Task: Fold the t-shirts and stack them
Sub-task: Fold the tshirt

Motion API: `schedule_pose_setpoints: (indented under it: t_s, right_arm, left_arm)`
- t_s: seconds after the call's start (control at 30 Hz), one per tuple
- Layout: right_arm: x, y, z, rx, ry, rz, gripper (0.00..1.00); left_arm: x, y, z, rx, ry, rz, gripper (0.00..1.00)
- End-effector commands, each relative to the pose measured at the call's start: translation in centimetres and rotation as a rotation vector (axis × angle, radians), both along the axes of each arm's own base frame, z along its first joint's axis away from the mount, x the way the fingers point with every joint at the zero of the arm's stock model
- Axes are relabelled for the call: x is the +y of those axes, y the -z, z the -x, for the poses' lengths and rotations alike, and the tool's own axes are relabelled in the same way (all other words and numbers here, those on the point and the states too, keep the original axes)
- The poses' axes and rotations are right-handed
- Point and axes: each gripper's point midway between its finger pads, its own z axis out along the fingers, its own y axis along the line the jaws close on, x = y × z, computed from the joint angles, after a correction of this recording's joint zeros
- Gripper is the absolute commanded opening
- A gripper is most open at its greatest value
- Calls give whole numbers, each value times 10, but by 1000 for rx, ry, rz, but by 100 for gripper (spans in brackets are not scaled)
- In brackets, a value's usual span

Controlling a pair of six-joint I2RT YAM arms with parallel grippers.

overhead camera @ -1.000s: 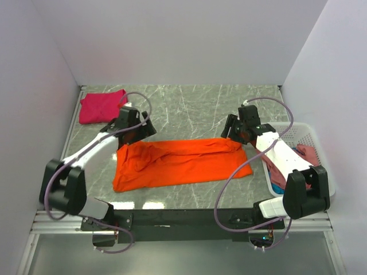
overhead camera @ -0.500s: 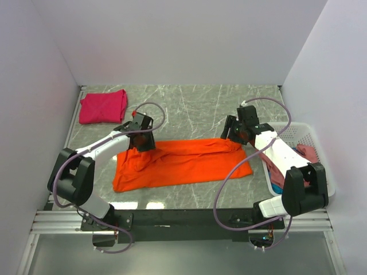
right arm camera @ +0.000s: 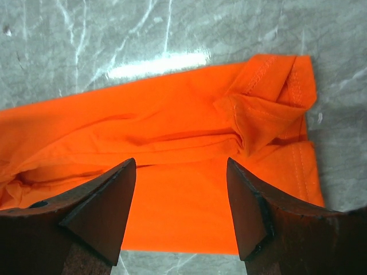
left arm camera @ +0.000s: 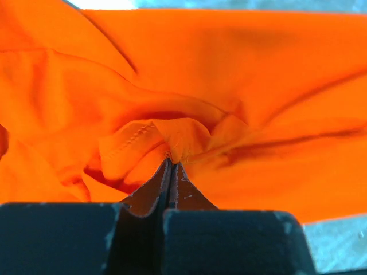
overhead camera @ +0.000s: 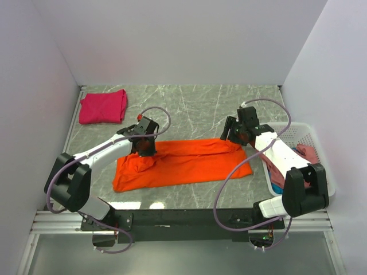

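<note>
Pinching a bunched fold near the left end of the orange shirt (overhead camera: pixel 183 163), spread in the middle of the desk (overhead camera: pixel 195 109), with left fingers (left arm camera: pixel 152 195) pressed together. Holding right fingers (right arm camera: pixel 109 195) spread above its right end. Probably soft, light, limp; best taken by hems or corners.

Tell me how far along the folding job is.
Done: magenta shirt lies folded, far left. In hand: left gripper shut on orange shirt, right gripper open over its other end. Left: finish this fold, stack it, then the shirts in the basket.
</note>
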Motion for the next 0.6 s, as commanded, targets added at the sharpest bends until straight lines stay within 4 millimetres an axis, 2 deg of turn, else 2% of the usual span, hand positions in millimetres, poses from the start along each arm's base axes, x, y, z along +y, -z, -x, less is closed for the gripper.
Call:
schedule_pose_setpoints:
  t_s: [0.0,0.17,0.33,0.47,0.5,0.57]
  right_arm:
    - [3,-9,1,-45,-13,-22,71]
    - [1,-5,9,-38,-13,-23,71]
    - [0,-6,13,-52,-12,-20,71]
    - [-2,-2,17,-46,-9,-16,71]
    - [-3,-1,18,-45,-8,-14,71]
    - [-3,-1,18,-50,-5,-14,71]
  left_arm:
    - [-11,-23,6,-20,58,26,0]
    - [-28,-22,20,32,109,24,0]
    - [-34,-21,37,80,123,-1,0]
    - [-40,-9,55,148,142,-14,1]
    - [-40,-7,59,165,129,-14,2]
    - [-44,-5,70,204,143,-3,14]
